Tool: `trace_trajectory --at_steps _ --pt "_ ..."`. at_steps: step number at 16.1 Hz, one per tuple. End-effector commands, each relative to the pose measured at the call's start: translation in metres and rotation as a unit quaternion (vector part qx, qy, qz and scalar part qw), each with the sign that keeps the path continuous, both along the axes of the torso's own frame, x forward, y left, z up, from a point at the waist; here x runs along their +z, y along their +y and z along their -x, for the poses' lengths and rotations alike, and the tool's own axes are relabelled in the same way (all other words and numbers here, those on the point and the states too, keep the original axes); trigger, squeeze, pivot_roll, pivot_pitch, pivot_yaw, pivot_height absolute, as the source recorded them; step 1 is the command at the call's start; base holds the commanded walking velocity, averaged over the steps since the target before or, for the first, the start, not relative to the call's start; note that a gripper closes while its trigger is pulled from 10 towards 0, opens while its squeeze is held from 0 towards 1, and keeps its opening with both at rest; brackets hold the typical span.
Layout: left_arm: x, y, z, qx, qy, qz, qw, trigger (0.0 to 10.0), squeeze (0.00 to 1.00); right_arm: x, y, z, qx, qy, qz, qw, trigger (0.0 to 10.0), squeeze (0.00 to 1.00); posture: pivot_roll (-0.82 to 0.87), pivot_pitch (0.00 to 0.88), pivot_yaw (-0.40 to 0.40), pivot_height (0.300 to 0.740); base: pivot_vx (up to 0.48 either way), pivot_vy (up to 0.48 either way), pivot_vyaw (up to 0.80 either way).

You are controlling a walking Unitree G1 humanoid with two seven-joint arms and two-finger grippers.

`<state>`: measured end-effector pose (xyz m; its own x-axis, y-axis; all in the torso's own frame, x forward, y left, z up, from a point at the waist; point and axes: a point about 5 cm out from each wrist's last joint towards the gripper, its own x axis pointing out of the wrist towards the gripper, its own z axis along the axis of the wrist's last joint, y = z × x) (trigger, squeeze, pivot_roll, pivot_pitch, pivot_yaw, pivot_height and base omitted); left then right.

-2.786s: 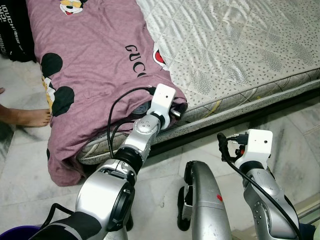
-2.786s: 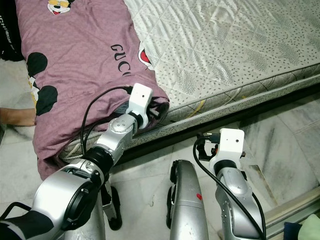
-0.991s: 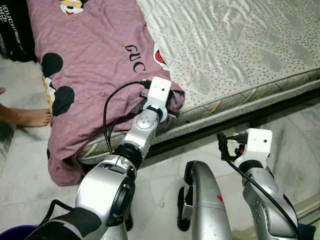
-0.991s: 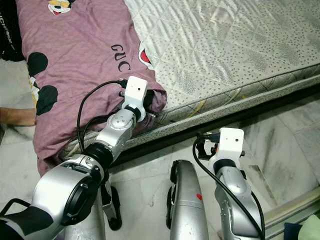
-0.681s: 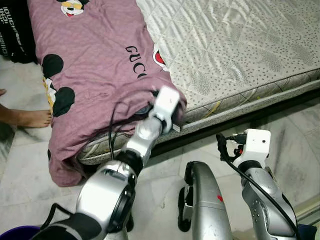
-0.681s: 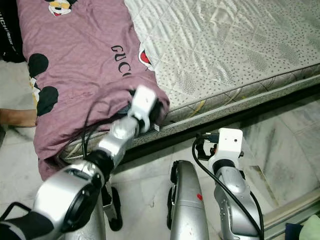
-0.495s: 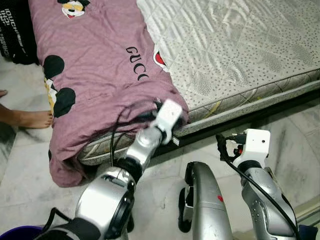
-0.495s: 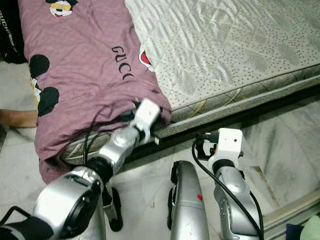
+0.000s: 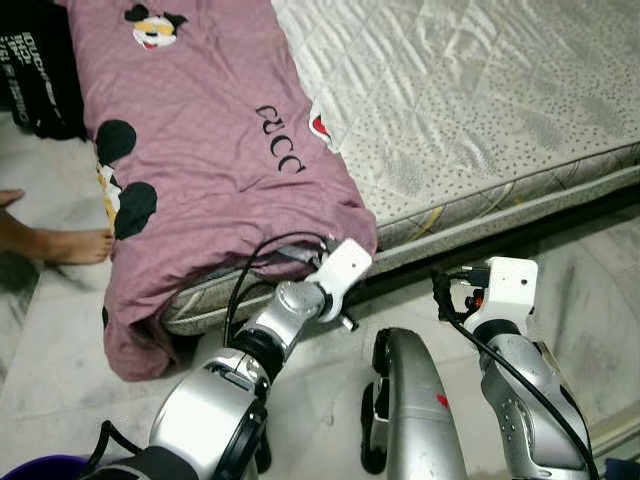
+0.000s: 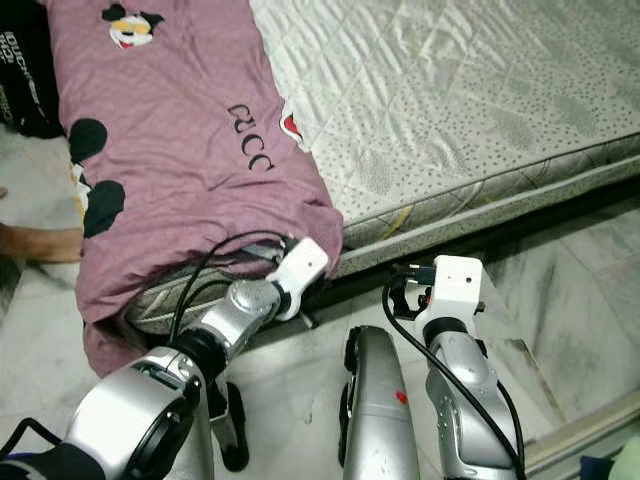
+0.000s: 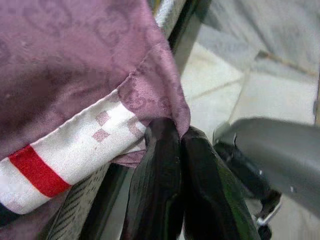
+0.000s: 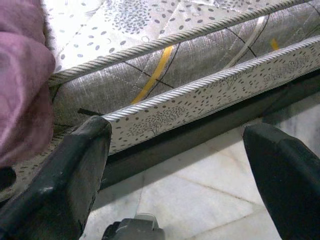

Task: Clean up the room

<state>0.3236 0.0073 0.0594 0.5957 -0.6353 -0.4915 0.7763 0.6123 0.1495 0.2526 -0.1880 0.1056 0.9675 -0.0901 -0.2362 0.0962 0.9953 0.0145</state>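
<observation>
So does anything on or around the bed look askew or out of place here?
Yes. The purple blanket covers one side of the mattress and sags over its corner toward the floor. The left gripper is shut on its hem. The right gripper is open beside the mattress edge.

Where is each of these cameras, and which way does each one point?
Head, left and right eye: look forward and down at the mattress, purple blanket and floor; both silver arms show, plus a person's foot.
Left wrist: looks along the left hand, pinched on the blanket's corner.
Right wrist: looks past the open right hand at the mattress's side.
Shared: all four views catch blanket and mattress.
</observation>
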Motion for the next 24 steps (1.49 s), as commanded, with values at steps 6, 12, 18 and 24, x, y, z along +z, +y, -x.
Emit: trace_trajectory --at_steps 6,12,18,24 --pt "0.013 -0.03 0.005 0.018 -0.045 0.031 0.998 10.0 1.0 -0.006 -0.001 -0.001 -0.007 0.006 0.001 1.0 10.0 0.0 -0.11 0.209 -0.008 0.576 0.0 0.0 0.0" --pt "0.054 -0.025 -0.017 0.026 -0.196 0.031 0.98 10.0 1.0 -0.006 0.001 -0.004 -0.007 0.002 0.001 1.0 10.0 0.0 -0.1 0.2 -0.008 0.576 0.0 0.0 0.0" --pt "0.048 -0.044 0.007 -0.122 -0.159 0.024 0.979 10.0 1.0 -0.006 0.001 -0.007 -0.008 -0.001 0.001 1.0 10.0 0.0 -0.1 0.193 -0.007 0.576 0.0 0.0 0.0" --pt "0.115 0.049 -0.032 0.219 -0.354 0.166 0.894 10.0 1.0 -0.007 0.002 -0.008 -0.011 -0.001 -0.003 1.0 10.0 0.0 -0.09 0.191 -0.001 0.576 0.0 0.0 0.0"
